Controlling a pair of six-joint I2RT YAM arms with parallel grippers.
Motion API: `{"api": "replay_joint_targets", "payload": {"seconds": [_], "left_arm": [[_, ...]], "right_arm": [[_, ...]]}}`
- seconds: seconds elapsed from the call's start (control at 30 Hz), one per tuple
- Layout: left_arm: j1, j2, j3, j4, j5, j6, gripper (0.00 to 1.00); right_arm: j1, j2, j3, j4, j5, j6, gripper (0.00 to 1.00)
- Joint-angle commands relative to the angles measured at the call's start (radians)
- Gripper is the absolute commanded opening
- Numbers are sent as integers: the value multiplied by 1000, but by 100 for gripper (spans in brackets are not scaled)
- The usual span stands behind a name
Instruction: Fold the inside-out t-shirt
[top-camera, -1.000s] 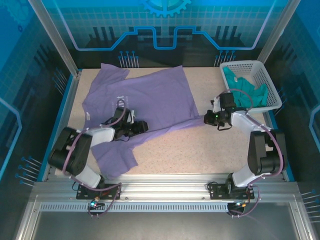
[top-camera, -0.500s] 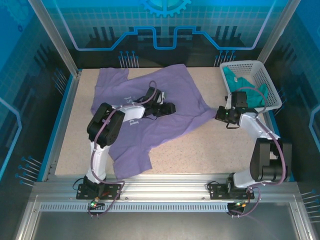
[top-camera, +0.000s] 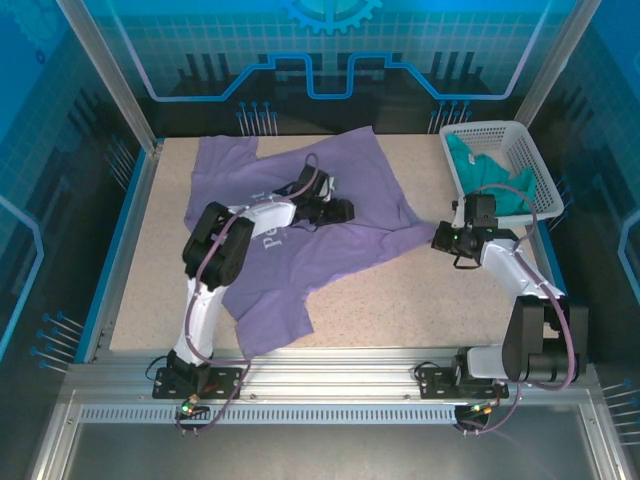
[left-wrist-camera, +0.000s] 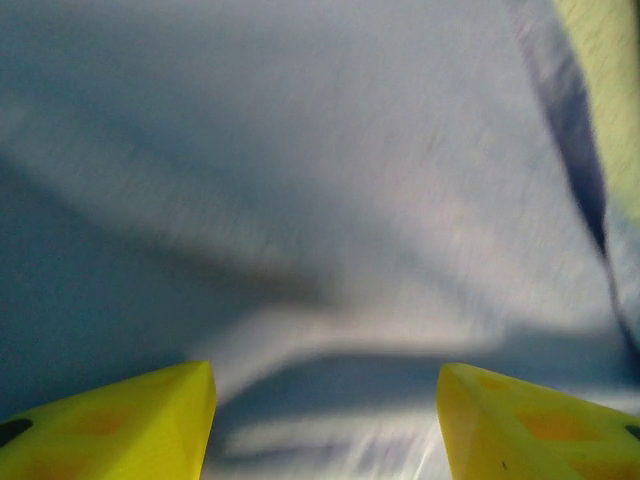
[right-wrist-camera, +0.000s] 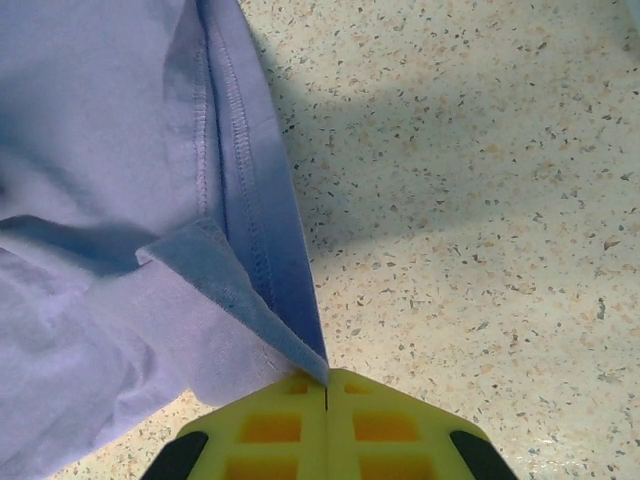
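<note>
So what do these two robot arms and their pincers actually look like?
The left arm and right arm are white links with bulky black joints, a thin greyish cable looping along each, bolted on a black base plate. The left gripper and right gripper have black bodies and bright yellow fingers with orange-tinted moulded pockets.

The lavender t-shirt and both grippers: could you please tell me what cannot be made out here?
- Left wrist view: blurred; whether the open left gripper touches the lavender-purple soft-fabric t-shirt is unclear.
- Right wrist view: how much hem the shut right gripper pinches is hidden between its fingers.
- Top view: the pale print on the shirt is partly covered by the left arm.
</note>
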Motion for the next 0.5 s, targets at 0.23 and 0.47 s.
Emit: {"api": "replay_joint_targets", "payload": {"seconds": [0.23,0.47], "left_arm": [[148,-403,-506,46,-152,24,63],[188,-351,-493,-39,-152,80,61]], "right_arm": [[31,-16,-3,15,-23,-10,0],[48,-5,9,8,-21,-15,0]]}}
